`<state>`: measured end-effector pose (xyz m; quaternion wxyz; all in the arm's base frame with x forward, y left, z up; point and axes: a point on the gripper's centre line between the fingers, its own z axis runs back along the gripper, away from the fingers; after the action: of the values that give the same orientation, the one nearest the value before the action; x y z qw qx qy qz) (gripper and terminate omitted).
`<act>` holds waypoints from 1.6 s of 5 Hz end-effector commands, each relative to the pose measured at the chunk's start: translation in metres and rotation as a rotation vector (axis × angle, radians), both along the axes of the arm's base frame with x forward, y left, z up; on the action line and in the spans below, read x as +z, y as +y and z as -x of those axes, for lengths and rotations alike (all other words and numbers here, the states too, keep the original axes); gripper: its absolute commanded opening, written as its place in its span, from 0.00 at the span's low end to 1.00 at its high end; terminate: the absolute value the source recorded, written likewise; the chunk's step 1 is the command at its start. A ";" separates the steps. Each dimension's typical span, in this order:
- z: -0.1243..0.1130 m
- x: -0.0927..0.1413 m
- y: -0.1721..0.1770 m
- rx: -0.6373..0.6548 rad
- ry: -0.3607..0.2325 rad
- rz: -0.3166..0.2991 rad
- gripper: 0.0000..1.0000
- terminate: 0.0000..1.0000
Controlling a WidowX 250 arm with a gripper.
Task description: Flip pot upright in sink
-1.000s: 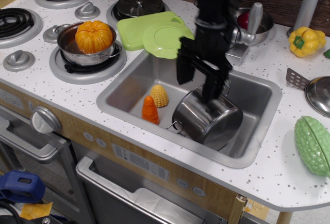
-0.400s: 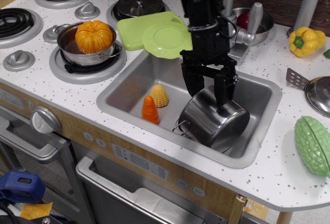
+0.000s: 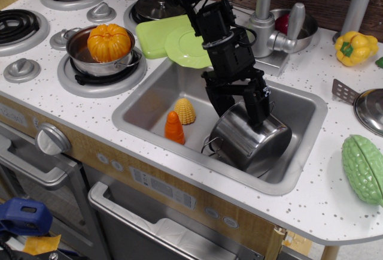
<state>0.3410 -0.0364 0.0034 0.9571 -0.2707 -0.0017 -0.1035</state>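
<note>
The shiny steel pot (image 3: 251, 143) lies tipped on its side in the right half of the sink (image 3: 139, 103), with one wire loop handle pointing to the front left. My black gripper (image 3: 238, 111) hangs right over the pot's upper back edge. Its two fingers are spread, the left finger (image 3: 218, 101) behind the pot's left side and the right one (image 3: 258, 109) against the pot's top wall. I cannot see whether the pads press on the pot. The pot's opening is hidden from this view.
An orange carrot (image 3: 174, 128) and a yellow corn cob (image 3: 185, 111) stand in the sink's left half. A green plate (image 3: 190, 45) on a green board overlaps the back rim. The faucet (image 3: 266, 26) stands behind. A saucepan with a pumpkin (image 3: 108, 41) sits on the stove.
The arm has leaned in from the upper left and the gripper has come down lower onto the pot. The pot has shifted a little to the right.
</note>
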 end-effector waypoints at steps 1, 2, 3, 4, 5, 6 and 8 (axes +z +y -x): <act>-0.002 -0.003 0.003 -0.002 -0.041 0.144 1.00 0.00; -0.002 -0.003 0.000 0.024 -0.027 0.160 0.00 0.00; -0.003 0.003 -0.001 0.032 -0.012 0.163 0.00 0.00; -0.005 0.008 -0.006 0.052 0.004 0.153 0.00 0.00; -0.007 0.017 -0.016 0.050 0.026 -0.021 0.00 0.00; -0.009 0.023 -0.021 0.059 0.002 -0.202 0.00 0.00; -0.011 0.020 -0.024 0.089 -0.032 -0.310 0.00 0.00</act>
<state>0.3385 -0.0632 -0.0098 0.9946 -0.0865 0.0195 -0.0539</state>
